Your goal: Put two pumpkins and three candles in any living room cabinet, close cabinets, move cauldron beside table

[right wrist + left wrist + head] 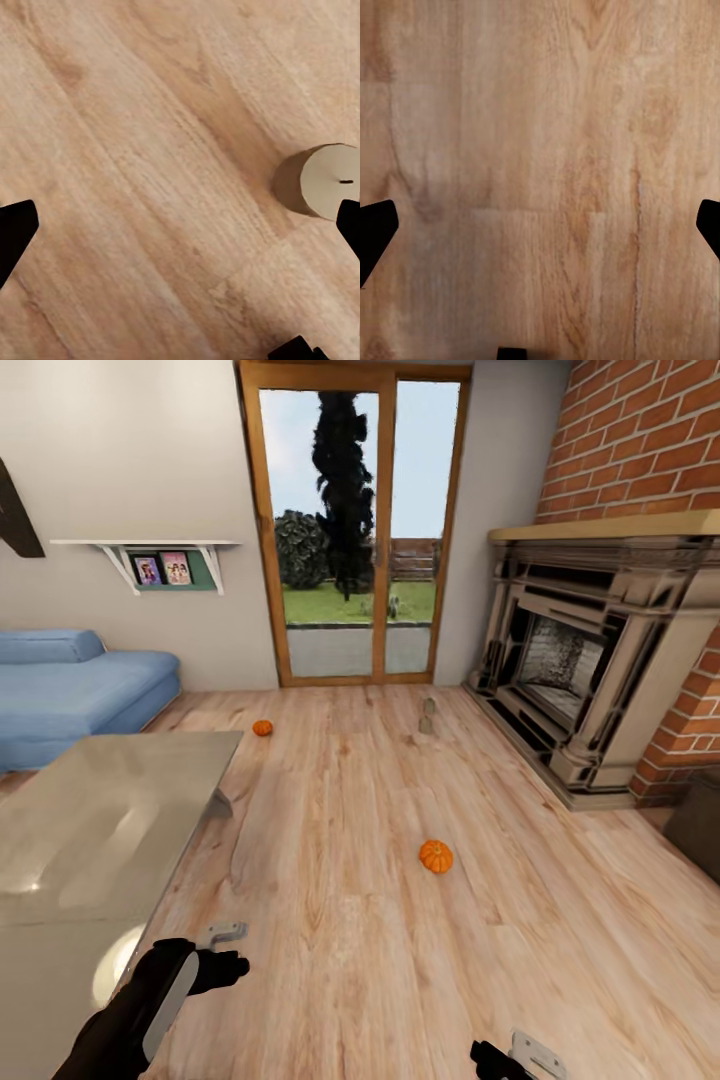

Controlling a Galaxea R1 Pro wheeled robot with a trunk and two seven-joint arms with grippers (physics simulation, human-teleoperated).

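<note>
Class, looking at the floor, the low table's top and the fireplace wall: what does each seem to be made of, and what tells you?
Floor: matte pale wood boards, with visible grain and plank seams. Table top: glossy grey, mirror-like reflections; glass or polished metal, unclear. Fireplace wall: red brick with pale mortar lines.

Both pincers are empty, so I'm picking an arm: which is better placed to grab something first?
Right, probably. The right pincer hangs open over the floor with a candle standing just beside it. The left pincer is open over bare boards.

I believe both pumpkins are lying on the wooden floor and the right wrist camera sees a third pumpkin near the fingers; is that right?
Not quite: the right wrist view shows a pale candle, not a pumpkin. The head view confirms the near pumpkin and far pumpkin on the floor.
</note>
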